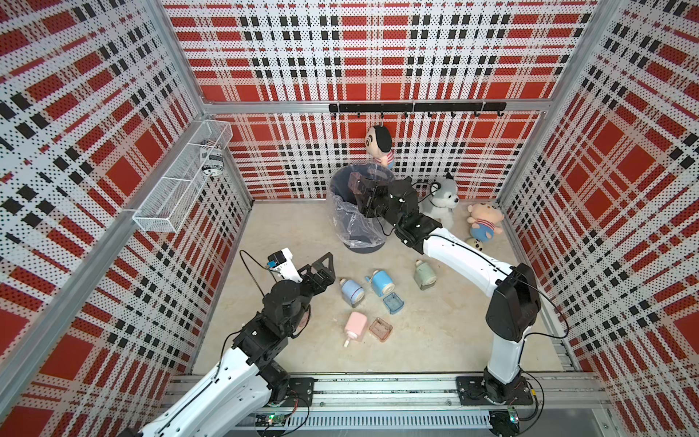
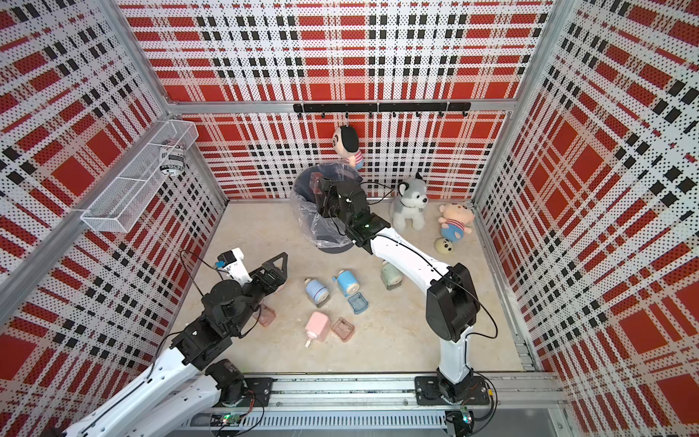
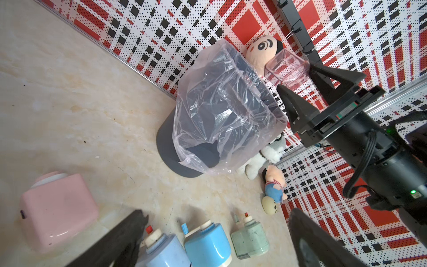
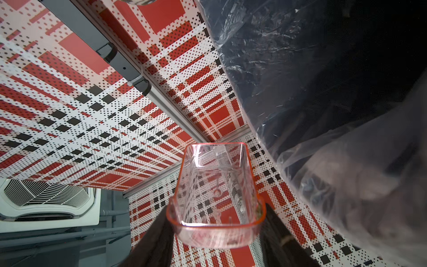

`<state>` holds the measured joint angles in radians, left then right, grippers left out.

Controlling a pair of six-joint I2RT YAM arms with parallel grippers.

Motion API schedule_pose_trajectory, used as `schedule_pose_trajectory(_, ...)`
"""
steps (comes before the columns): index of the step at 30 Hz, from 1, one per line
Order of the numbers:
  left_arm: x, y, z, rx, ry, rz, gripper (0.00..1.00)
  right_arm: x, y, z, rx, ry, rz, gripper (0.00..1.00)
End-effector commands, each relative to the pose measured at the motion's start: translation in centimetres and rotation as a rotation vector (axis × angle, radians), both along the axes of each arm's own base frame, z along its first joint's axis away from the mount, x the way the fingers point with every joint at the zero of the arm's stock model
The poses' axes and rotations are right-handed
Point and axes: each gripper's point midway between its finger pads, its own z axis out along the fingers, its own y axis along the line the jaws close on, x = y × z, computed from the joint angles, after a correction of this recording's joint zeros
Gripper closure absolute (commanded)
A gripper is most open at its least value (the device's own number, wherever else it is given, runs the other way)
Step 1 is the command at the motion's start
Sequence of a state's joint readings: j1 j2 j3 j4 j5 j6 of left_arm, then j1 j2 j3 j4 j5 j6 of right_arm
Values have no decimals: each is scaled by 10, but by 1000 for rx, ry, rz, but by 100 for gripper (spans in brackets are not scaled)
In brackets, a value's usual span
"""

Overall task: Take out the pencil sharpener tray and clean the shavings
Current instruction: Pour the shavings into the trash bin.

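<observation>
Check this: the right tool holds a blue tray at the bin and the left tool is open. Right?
Not blue: the tray is clear pink, as the right wrist view shows. The right tool holds it at the bin; the left tool is open.

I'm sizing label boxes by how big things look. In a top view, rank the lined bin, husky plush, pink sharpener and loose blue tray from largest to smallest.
1. lined bin
2. husky plush
3. pink sharpener
4. blue tray
The bin's rim is nearer the camera, but it still looks clearly largest.
</observation>
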<state>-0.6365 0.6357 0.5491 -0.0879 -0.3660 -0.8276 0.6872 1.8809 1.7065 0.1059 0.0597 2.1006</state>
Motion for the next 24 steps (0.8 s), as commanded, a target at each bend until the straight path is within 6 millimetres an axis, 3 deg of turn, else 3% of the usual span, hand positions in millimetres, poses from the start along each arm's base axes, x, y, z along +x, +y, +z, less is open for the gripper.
schedule_pose_trajectory(1, -2, 0, 14, 4, -25, -7, 2, -3, -3, -17, 2, 42, -12, 50)
schedule_pose_trajectory(4, -1, -1, 13, 6, -23, -6, 2, -1, 1, -49, 4, 91, 5, 50)
schedule_pose_trajectory(6, -1, -2, 12, 5, -20, -10, 2, 0, 3, -55, 11, 97, 12, 51)
schedule_pose_trajectory(9, -1, -3, 11, 5, -19, -13, 2, 2, 2, -44, 4, 75, 8, 51)
schedule_pose_trajectory(13, -1, 0, 12, 5, -24, -4, 2, 0, 2, -12, -2, 19, 9, 50)
schedule_pose_trajectory(16, -1, 2, 14, 5, -28, 6, 2, -3, -2, -3, -17, -1, -7, 50)
schedule_pose_trajectory(22, 0, 4, 12, 13, -25, 17, 2, -3, -1, -46, -22, 54, 5, 50)
schedule_pose_trajectory(24, 1, 4, 12, 12, -26, 17, 2, -3, 2, -48, -18, 51, 17, 50)
